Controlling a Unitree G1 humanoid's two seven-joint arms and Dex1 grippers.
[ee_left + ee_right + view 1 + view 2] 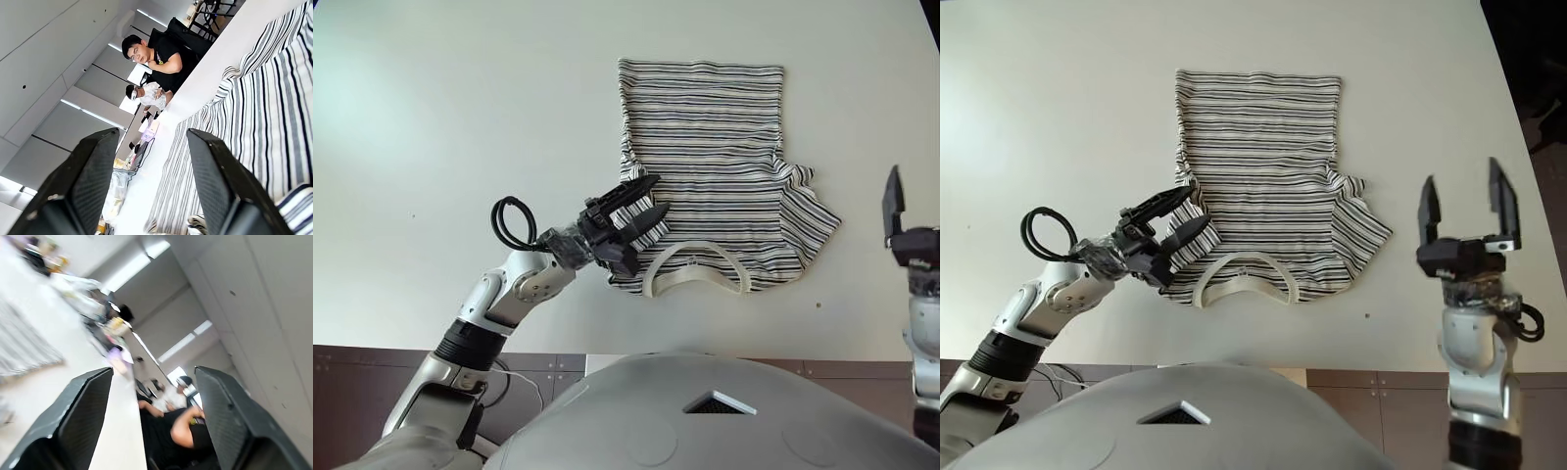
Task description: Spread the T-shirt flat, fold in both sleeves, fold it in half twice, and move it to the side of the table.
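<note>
The fingers of the left gripper [656,194] were spread in the air above the T-shirt's [705,127] folded sleeve [629,216]; pulling away would leave it folded. The right gripper's [1460,174] fingers also gaped.

The black-and-white striped cloth T-shirt [705,137] looks soft and matt, a thin knit that rumples where it bunches below the spread fingers of the left gripper [658,196]. Its plain white neckband [695,272], just beside that gripper, looks thicker and smoother than the striped cloth. Under both lies the white table [460,98], smooth with a faint sheen. The left gripper and the right gripper [1464,196] look like hard black plastic, matt, and the inner faces of the fingers [93,181] carry a fine dimpled texture. Behind the left gripper, a black rubbery cable loop [514,223] shows a slight gloss.
</note>
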